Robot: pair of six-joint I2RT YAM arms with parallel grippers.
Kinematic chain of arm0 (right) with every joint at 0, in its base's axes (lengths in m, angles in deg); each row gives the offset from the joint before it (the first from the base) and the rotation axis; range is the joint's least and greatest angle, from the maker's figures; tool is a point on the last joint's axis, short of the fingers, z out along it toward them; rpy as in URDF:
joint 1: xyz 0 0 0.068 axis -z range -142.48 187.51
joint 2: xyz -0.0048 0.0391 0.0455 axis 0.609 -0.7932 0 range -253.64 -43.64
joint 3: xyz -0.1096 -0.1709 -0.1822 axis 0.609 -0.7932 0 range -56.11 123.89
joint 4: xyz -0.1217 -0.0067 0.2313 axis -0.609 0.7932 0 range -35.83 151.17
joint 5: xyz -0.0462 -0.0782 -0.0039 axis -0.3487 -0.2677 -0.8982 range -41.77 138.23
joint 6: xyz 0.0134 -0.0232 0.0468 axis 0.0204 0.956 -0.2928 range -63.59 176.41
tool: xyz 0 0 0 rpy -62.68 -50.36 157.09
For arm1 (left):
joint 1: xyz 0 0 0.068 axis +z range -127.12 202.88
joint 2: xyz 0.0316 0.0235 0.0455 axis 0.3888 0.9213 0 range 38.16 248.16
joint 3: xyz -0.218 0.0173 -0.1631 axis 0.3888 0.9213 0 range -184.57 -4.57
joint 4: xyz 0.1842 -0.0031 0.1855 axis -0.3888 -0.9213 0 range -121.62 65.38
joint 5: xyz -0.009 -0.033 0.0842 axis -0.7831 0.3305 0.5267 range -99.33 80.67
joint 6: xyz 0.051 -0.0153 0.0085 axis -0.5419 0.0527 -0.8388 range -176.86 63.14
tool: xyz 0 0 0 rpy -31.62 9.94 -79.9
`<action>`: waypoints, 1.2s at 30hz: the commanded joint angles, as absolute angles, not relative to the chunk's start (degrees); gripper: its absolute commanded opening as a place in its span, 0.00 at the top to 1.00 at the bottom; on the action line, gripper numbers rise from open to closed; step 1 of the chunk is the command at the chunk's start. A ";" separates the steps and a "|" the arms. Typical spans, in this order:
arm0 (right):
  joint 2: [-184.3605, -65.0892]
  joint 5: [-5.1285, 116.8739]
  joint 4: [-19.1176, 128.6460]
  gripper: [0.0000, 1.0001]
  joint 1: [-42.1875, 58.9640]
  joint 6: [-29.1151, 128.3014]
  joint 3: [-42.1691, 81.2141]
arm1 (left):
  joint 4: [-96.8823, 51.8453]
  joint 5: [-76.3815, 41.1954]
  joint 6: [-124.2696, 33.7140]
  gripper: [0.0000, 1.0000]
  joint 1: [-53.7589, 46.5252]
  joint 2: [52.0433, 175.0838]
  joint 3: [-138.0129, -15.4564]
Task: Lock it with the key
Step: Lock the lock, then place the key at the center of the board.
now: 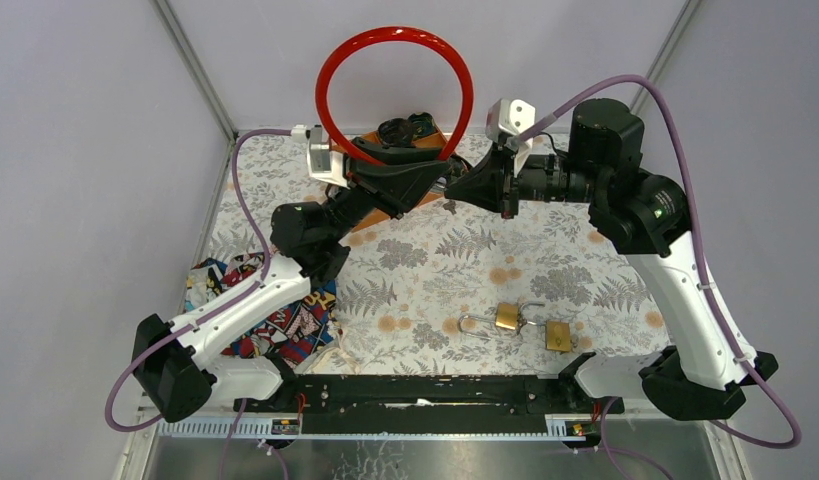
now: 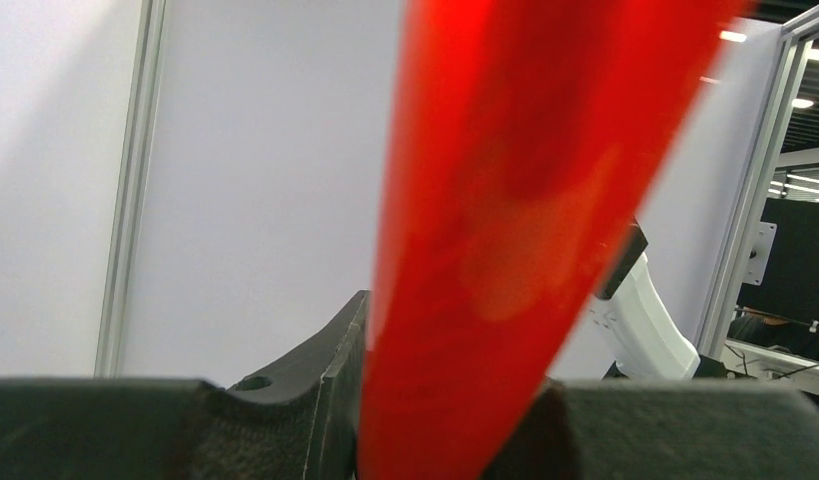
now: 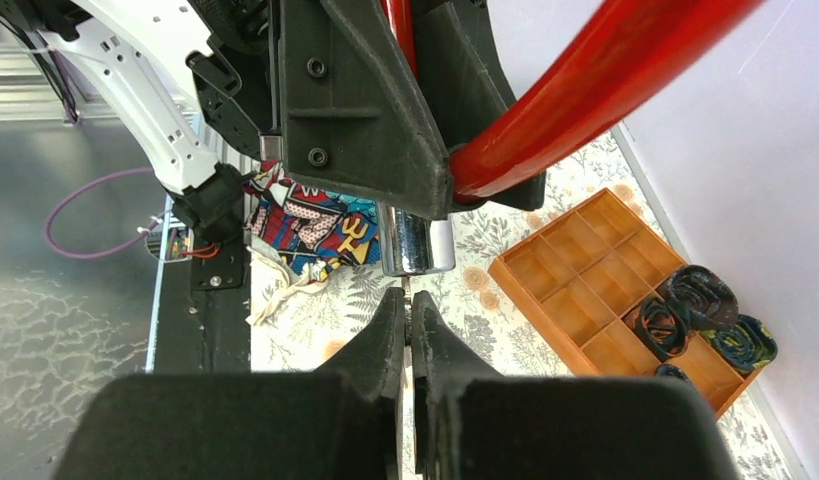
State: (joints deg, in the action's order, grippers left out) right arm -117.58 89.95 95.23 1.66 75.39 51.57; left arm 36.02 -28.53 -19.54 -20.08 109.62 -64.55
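My left gripper (image 1: pixel 435 172) is shut on a red cable lock (image 1: pixel 395 35), whose loop stands up above it. In the left wrist view the red cable (image 2: pixel 505 230) fills the gap between the fingers (image 2: pixel 315 400). In the right wrist view the lock's chrome cylinder (image 3: pixel 415 240) hangs below the left gripper's fingers (image 3: pixel 355 120). My right gripper (image 3: pixel 407 305) is shut on a thin metal key (image 3: pixel 406 291). The key's tip meets the cylinder's end face. In the top view my right gripper (image 1: pixel 457 189) is tip to tip with the left one, raised above the table's far middle.
A wooden compartment tray (image 3: pixel 585 290) with rolled dark items (image 3: pixel 700 300) lies at the back, under the grippers. Two brass padlocks (image 1: pixel 507 317) (image 1: pixel 557 335) lie near the front right. A colourful cloth (image 1: pixel 275 320) lies at the front left.
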 commanded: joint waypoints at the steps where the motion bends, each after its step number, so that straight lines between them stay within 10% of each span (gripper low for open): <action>1: -115.67 90.33 96.98 1.00 2.74 79.21 48.87 | 43.06 -27.83 -22.87 1.00 -19.05 108.48 -65.94; 19: -110.60 88.68 82.43 1.00 22.01 70.42 20.98 | 45.26 -28.64 -24.75 1.00 -12.32 106.07 -65.84; 36: -145.71 74.78 77.71 1.00 43.13 42.46 11.24 | 37.47 -28.24 -22.44 1.00 -12.36 103.05 -60.20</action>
State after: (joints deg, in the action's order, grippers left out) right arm -144.90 79.02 78.99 41.88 45.91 9.95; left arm 36.37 -29.78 -23.06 -12.58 104.09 -60.01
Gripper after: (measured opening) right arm 0.022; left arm 0.336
